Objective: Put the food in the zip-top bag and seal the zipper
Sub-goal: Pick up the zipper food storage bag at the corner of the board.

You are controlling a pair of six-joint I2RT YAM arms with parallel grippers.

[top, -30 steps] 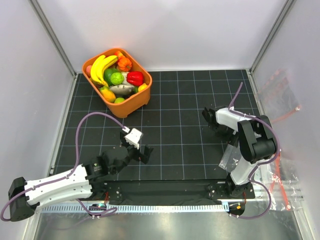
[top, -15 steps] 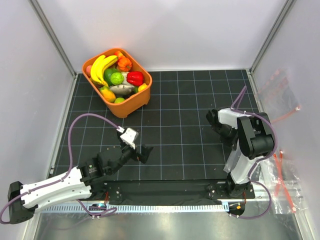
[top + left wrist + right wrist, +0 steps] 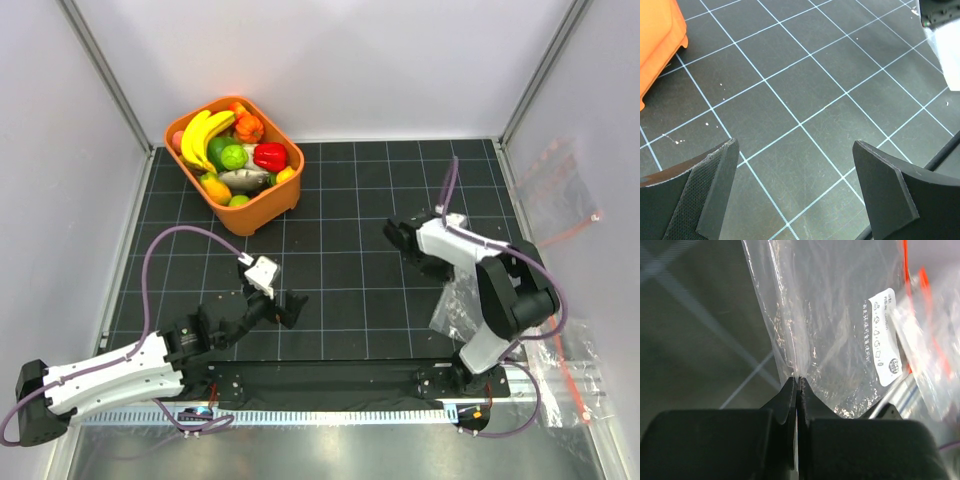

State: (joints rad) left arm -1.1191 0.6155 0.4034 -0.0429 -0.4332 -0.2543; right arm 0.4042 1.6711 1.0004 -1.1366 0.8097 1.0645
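orange tub (image 3: 266,216), yellow banana (image 3: 197,133), red pepper (image 3: 269,155), lime-green fruit (image 3: 233,156); black mat (image 3: 350,200) with white grid; clear bag (image 3: 830,315), white label (image 3: 885,337).

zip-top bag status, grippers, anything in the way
Left gripper open, empty. Right gripper shut on zip-top bag. Food in orange tub, none bagged. No obstruction seen.

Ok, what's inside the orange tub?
The orange tub holds toy food: yellow bananas, a lime-green piece, a red pepper, orange pieces. Anything beneath that top layer is covered.
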